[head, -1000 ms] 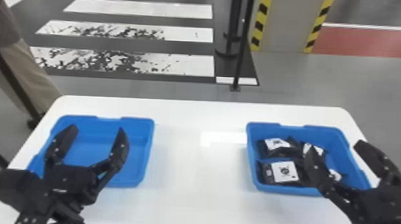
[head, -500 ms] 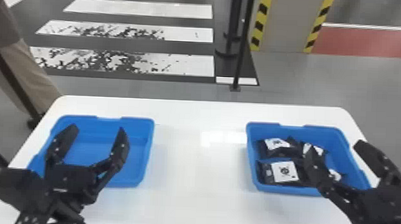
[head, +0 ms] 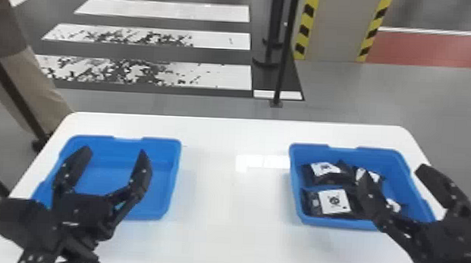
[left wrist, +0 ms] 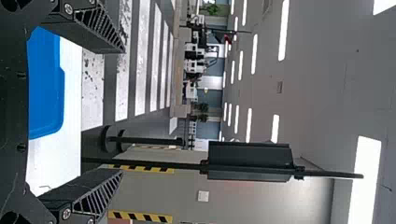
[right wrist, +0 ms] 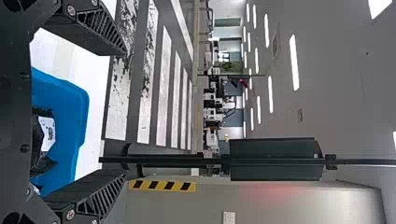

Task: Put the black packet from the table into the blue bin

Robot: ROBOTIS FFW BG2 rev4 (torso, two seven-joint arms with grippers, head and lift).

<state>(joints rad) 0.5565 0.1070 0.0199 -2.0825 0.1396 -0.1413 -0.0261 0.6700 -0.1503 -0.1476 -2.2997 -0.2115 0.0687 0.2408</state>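
Left claw (head: 115, 150) and right claw (head: 392, 170) are being held wide; black packets (head: 334, 202) are being contained by the right-hand blue bin (head: 381, 155), where a double grasp is being risked by crowding.

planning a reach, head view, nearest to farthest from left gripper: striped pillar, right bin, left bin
1. Left bin, left on the table, seen behind the left gripper
2. Right bin, right on the table, holding black packets
3. Striped pillar, beyond the table
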